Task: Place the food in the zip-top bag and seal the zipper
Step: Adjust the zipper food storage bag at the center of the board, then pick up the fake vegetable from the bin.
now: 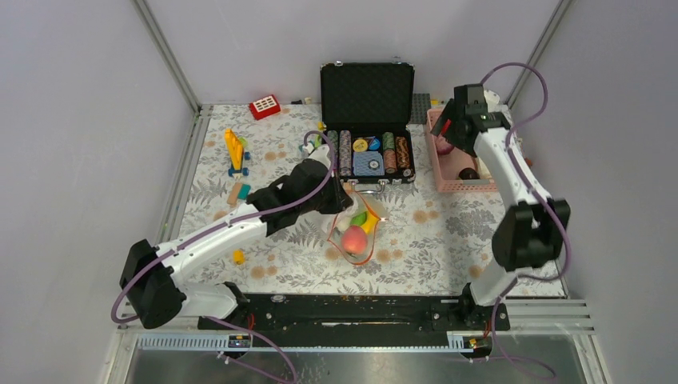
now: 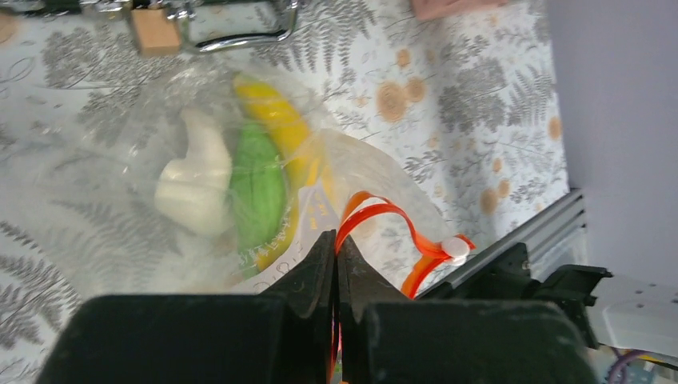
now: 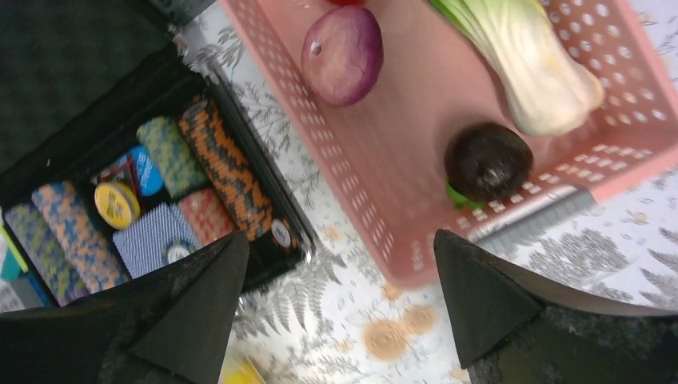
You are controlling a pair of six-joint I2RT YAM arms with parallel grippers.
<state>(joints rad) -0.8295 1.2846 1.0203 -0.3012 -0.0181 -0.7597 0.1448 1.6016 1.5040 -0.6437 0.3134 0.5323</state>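
The clear zip-top bag point(image 1: 358, 232) lies on the fern-print cloth mid-table, holding a red round fruit point(image 1: 353, 238), a yellow banana point(image 2: 280, 120), a green piece point(image 2: 257, 184) and a white piece point(image 2: 196, 180). My left gripper point(image 2: 337, 240) is shut on the orange-red zipper point(image 2: 376, 212) at the bag's mouth; it also shows in the top view point(image 1: 340, 196). My right gripper point(image 3: 340, 240) is open and empty, above the cloth just beside the pink basket point(image 3: 400, 264); it shows in the top view point(image 1: 444, 128). The basket holds a purple ball point(image 3: 342, 54), a green-white cabbage point(image 3: 528, 64) and a dark round piece point(image 3: 488, 160).
An open black case of poker chips point(image 1: 368, 152) stands behind the bag, left of the basket point(image 1: 456, 186). A red toy point(image 1: 264, 106), a yellow toy point(image 1: 234, 152) and loose blocks point(image 1: 238, 256) lie at the left. Metal frame rails border the cloth.
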